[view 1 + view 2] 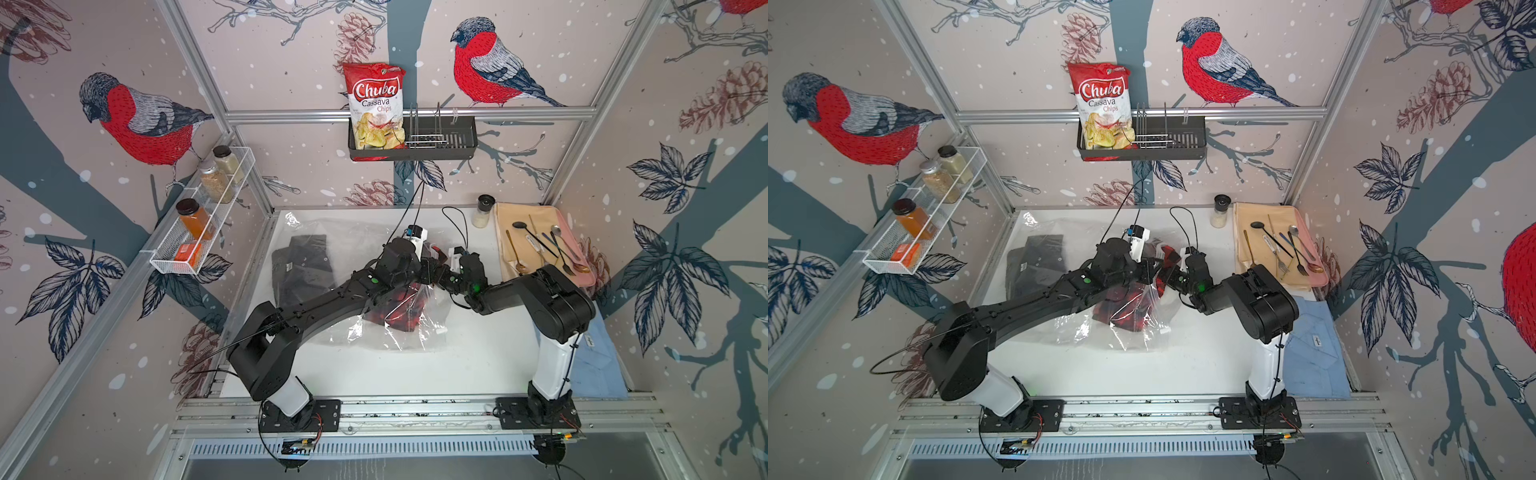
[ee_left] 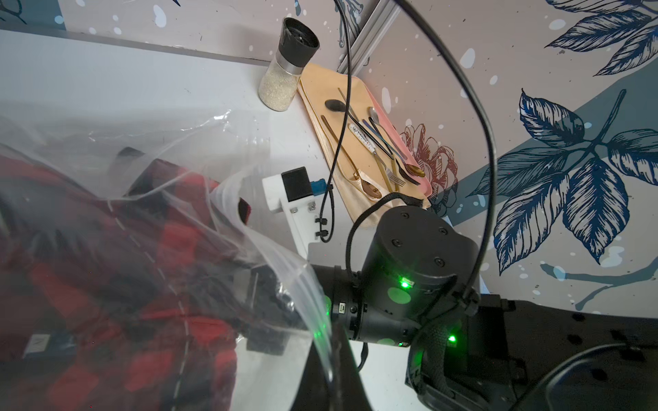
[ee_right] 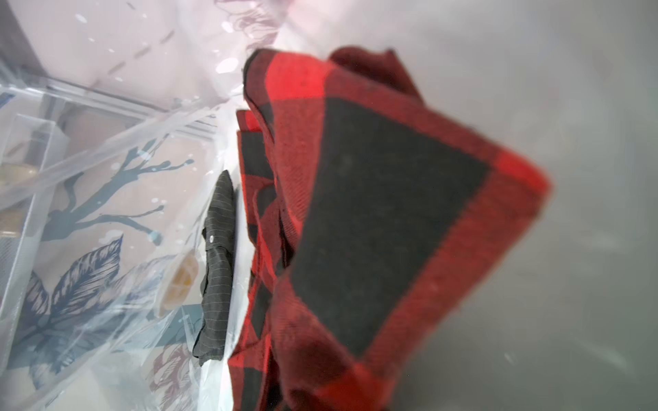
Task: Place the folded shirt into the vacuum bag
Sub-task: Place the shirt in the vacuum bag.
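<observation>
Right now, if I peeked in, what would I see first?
The red-and-black shirt jumps out first, showing through the clear bag in the middle. The black left arm and right arm meet above it. Next come the big red birds on the walls and the chips in the basket on the back wall.

the white table (image 1: 478, 365) in front of me carries the clear vacuum bag (image 1: 374, 332), which lies crumpled across its middle and reaches out toward my far left corner. at the far right stands a glass grinder (image 1: 482, 212) with a black top, just beside a beige mat (image 1: 544, 212) laid over a pink one along the right edge. nearer me on that same side lies a folded light blue shirt (image 1: 598, 370).
</observation>
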Controlling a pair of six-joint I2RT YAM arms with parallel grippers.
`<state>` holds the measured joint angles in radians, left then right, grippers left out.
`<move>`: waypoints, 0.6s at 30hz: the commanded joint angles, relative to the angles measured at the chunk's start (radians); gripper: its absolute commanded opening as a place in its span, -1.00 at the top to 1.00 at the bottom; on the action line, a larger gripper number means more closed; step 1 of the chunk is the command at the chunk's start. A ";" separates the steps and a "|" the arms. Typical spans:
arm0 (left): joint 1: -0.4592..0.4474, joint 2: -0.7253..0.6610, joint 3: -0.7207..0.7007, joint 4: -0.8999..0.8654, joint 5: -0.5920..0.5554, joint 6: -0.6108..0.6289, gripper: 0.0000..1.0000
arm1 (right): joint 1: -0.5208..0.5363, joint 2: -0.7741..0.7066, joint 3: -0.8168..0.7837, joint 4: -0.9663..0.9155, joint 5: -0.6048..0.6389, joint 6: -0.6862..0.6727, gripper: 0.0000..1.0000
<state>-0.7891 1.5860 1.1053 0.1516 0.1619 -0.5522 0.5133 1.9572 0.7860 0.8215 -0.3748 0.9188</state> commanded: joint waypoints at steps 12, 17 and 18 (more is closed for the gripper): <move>-0.001 -0.046 0.001 0.094 0.097 -0.028 1.00 | 0.061 0.176 0.159 0.218 -0.080 0.020 0.80; -0.001 -0.059 -0.008 0.102 0.099 -0.031 1.00 | 0.077 0.215 0.243 0.139 -0.070 0.036 0.63; -0.001 -0.066 -0.012 0.097 0.086 -0.026 1.00 | 0.078 0.204 0.240 0.106 -0.062 0.032 0.56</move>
<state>-0.7891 1.5391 1.0977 0.1585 0.2321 -0.5762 0.5880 2.1681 1.0119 0.9520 -0.4412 0.9447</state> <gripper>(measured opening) 0.049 0.198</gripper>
